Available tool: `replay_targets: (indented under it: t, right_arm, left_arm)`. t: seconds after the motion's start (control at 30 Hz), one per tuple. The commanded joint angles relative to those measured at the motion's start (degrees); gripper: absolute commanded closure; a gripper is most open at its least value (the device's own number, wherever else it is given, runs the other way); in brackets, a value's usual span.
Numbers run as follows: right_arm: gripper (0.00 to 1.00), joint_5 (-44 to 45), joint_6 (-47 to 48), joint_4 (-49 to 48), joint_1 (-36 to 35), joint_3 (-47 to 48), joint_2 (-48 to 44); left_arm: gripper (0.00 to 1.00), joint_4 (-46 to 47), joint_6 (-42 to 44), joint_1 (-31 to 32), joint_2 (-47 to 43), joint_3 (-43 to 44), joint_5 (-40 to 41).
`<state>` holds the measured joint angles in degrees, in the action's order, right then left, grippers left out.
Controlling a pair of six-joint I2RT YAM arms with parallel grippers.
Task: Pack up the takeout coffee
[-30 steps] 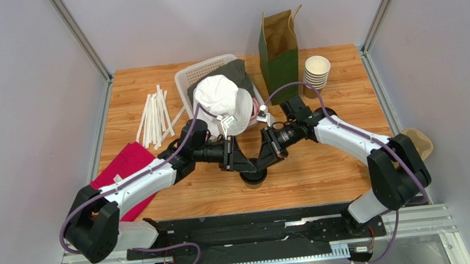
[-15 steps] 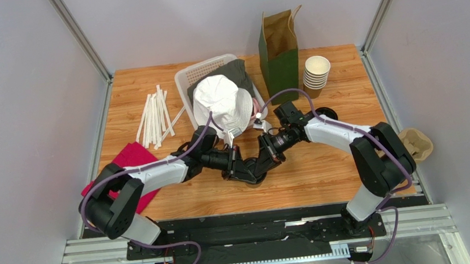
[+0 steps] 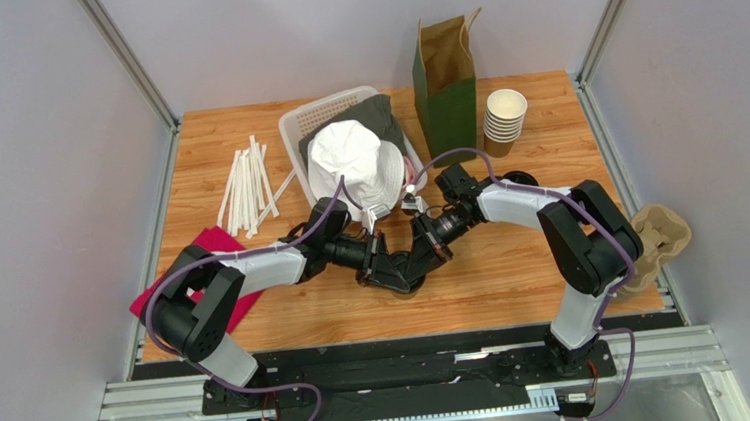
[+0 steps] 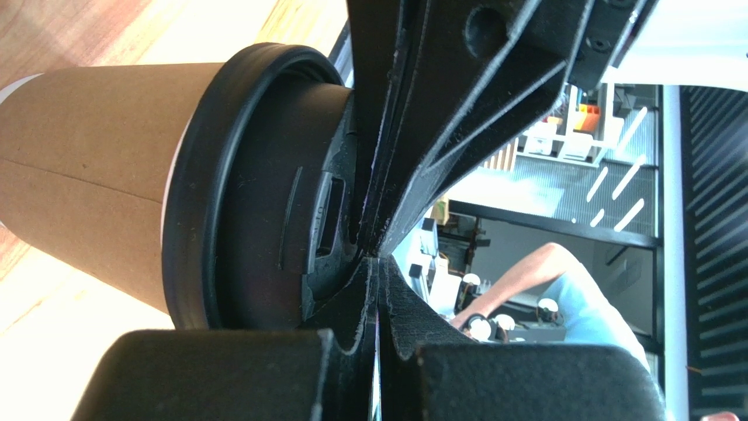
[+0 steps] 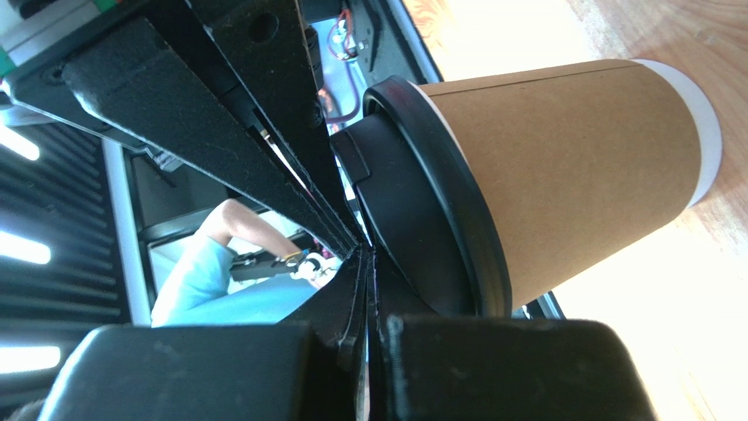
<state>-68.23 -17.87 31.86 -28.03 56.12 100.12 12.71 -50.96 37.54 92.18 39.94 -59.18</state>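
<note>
Shows the left tool (image 4: pixel 373 254) and right tool (image 5: pixel 362 254) both closed tip to tip, clamping nothing, tips against the black lid (image 4: pixel 255 193) of the takeout coffee (image 4: pixel 97 167). Places that cup standing on the bench (image 3: pixel 492 271), near the middle of its front edge. Leaves bare wood to its right, with the white basket (image 3: pixel 325 107) and green paper bag (image 3: pixel 447 107) well behind.

My top camera sits high above and behind my bases, looking down on the whole surface (image 3: pixel 524 268) from afar, while each wrist camera sights along my left gripper (image 4: pixel 376 263) or right gripper (image 5: pixel 364 259) at very close range, and both share the takeout coffee (image 4: pixel 97 175) from opposite sides.
</note>
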Motion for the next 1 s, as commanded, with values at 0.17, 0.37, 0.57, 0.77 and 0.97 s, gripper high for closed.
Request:
replay_targets:
  t: [0.17,0.37,0.57,0.77,0.97]
  right_arm:
    - [1.00,9.77,5.74,-0.30,0.61,-2.50,5.35]
    - [1.00,12.59,6.44,-2.24,0.78,-3.29,6.14]
    - [1.00,13.73,6.97,-2.15,2.45,-3.73,8.25]
    - [1.00,15.05,6.70,-1.19,2.98,-2.86,8.43]
    - [1.00,15.32,7.76,0.57,2.63,-1.63,5.62]
  left_arm:
    - [1.00,-4.45,1.65,-1.94,3.10,-2.94,10.13]
    - [1.00,-5.76,2.44,-1.86,2.57,-2.68,11.28]
    - [1.00,-6.56,2.97,-1.94,1.16,-2.68,11.80]
    - [1.00,-7.35,2.71,-2.21,2.47,-2.68,12.07]
    - [1.00,-4.63,2.36,-2.30,1.43,-2.15,8.91]
